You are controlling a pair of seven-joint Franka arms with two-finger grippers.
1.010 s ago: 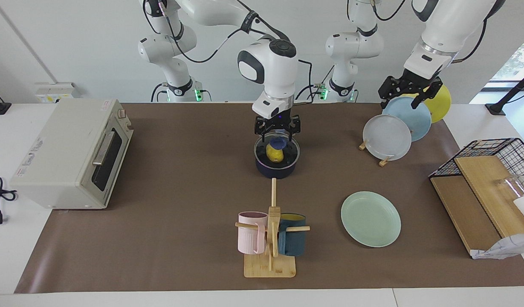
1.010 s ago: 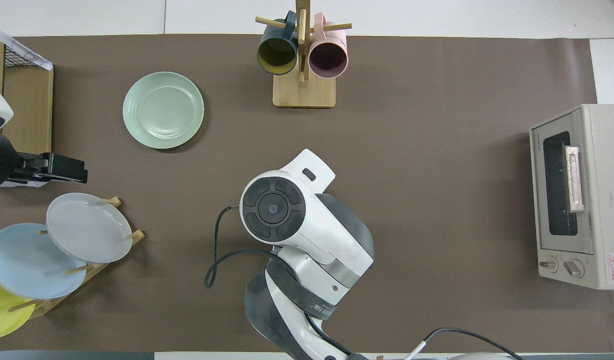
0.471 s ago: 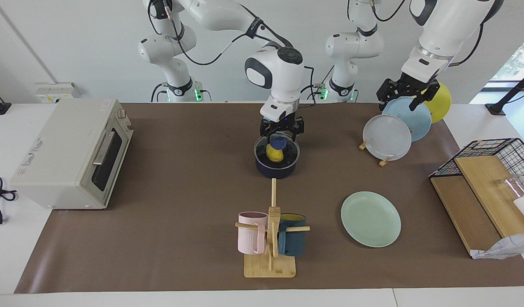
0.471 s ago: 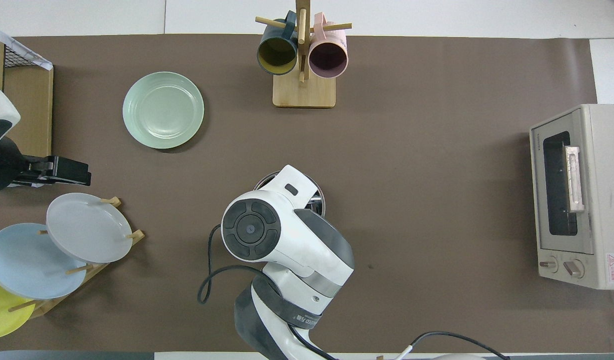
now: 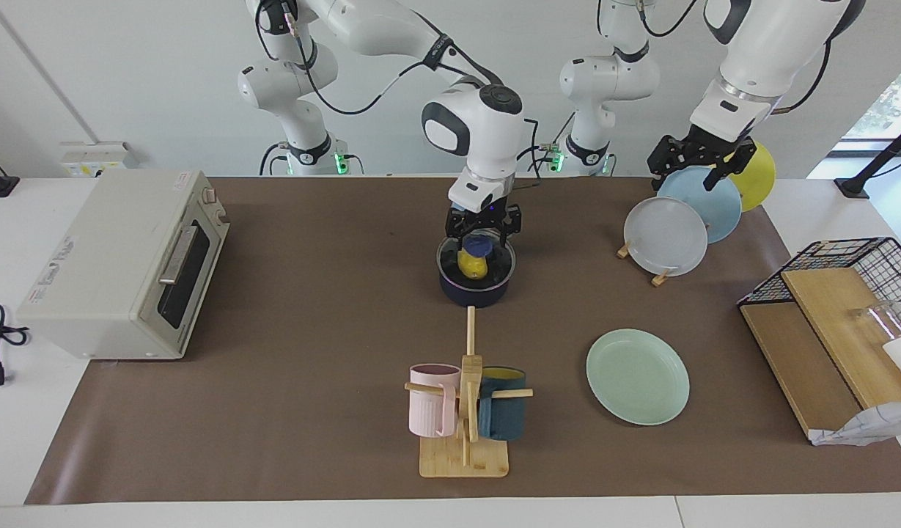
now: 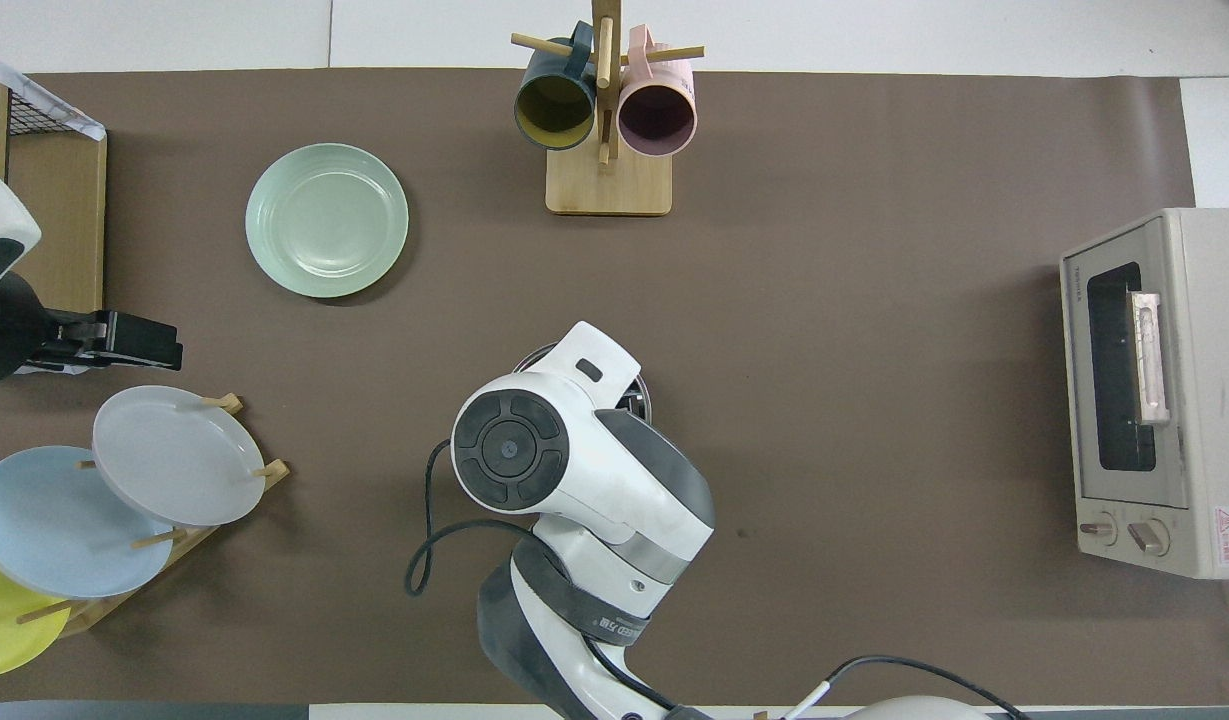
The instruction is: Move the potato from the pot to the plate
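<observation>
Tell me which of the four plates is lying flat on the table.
The mint-green plate, alone on the brown mat toward the left arm's end. The grey-white, light blue and yellow plates stand on edge in a wooden rack.

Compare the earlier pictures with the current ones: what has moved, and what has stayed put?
The right tool has drawn back toward the robots' edge of the pot. The potato remains inside, ungrasped. The left tool stayed put above the plate rack. The plate is unchanged.

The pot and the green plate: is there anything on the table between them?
No. In the facing view only bare brown mat lies between the pot and the mint-green plate. The mug rack stands off to one side, out of that stretch.
</observation>
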